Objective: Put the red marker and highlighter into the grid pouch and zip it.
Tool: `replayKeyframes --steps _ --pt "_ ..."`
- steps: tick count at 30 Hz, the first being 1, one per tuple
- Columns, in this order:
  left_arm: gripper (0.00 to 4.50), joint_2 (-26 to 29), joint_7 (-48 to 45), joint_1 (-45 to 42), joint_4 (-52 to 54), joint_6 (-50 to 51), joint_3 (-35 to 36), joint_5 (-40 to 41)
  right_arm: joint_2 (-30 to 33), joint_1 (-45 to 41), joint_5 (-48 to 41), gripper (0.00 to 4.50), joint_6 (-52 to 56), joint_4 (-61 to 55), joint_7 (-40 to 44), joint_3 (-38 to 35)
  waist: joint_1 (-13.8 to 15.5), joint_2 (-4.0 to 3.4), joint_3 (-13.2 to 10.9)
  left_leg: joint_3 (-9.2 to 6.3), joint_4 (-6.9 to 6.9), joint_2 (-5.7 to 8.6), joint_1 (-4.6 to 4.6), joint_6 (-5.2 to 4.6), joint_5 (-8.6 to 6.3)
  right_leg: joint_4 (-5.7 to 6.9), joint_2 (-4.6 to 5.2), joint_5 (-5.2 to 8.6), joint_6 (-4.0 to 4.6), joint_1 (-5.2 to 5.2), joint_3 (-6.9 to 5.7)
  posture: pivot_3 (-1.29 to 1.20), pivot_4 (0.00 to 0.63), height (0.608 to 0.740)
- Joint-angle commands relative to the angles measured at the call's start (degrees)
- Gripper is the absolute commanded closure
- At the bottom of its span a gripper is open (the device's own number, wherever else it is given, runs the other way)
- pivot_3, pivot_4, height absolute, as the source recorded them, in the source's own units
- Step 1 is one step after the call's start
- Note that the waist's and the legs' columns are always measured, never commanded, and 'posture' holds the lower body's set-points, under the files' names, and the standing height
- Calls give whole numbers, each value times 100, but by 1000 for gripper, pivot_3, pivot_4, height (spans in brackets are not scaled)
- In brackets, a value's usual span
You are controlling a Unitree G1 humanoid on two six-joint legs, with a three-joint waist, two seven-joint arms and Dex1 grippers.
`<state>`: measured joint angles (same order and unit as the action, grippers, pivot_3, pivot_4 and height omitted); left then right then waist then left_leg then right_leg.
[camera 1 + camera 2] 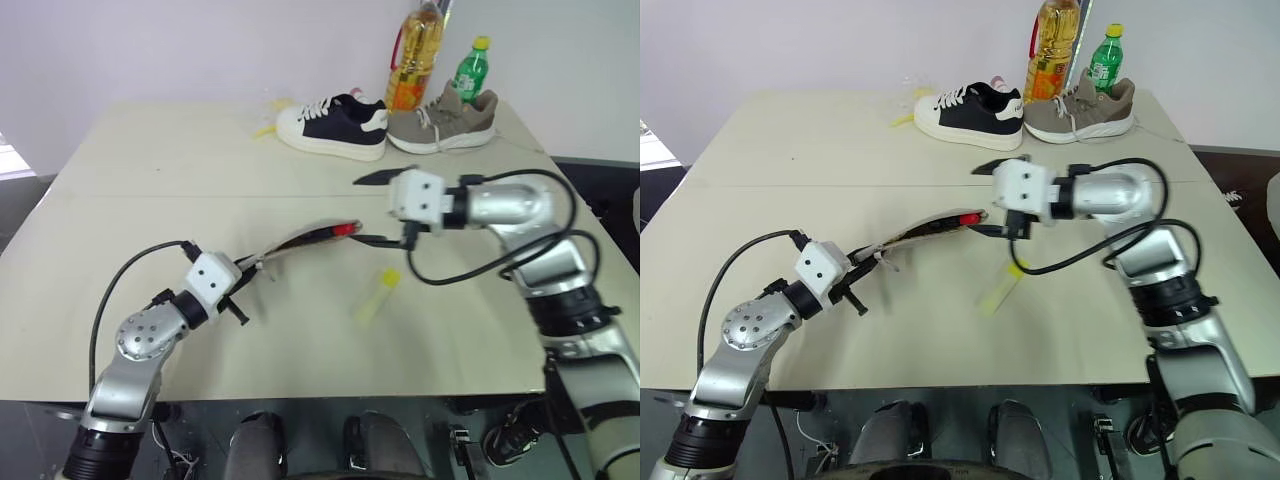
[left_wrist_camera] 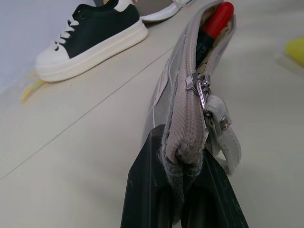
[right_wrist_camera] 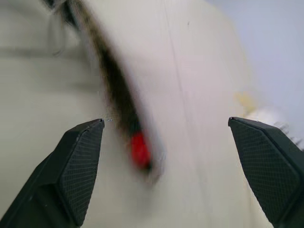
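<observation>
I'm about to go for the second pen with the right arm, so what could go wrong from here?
The red marker sticks out of the grid pouch mouth; it may slip back out or block the zipper.

The left tool pinches just one end of the pouch, so the free end could sag or twist under a push.

The highlighter lies flat on the table; the open right tool might roll it away.

Red marker (image 1: 345, 229) pokes from open grid pouch (image 1: 300, 240); highlighter (image 1: 377, 295) on table
</observation>
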<state>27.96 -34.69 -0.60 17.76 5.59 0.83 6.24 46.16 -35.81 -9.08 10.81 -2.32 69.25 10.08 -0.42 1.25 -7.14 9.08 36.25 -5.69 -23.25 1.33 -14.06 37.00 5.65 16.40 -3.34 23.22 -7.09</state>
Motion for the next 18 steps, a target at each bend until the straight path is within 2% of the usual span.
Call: replayKeyframes --steps 1,6,13,18 --pt "4500 -24 23 -74 43 -126 -7 34 353 323 -98 154 91 -34 493 -8 -28 -5 -3 2 0 0 0 0 0 0 1 0 0 1 0 0 150 705" --pt "4500 -44 -23 -137 -38 -135 -60 42 633 478 400 154 -531 220 914 436 -73 -13 -8 4 -7 -3 15 0 0 9 -8 0 0 3 2 0 150 705" --pt "4500 -51 -54 -231 -152 -169 -126 34 59 -242 1339 154 -2251 1369 1161 1337 -39 -12 -7 8 -2 -3 18 2 1 9 -7 0 -1 -3 3 0 150 705" --pt "4500 -79 6 -204 -137 -189 -143 17 -479 -699 1645 154 -2912 2324 1188 1649 -37 -13 -8 14 2 -3 18 3 3 11 -7 0 -1 -4 3 0 150 705"
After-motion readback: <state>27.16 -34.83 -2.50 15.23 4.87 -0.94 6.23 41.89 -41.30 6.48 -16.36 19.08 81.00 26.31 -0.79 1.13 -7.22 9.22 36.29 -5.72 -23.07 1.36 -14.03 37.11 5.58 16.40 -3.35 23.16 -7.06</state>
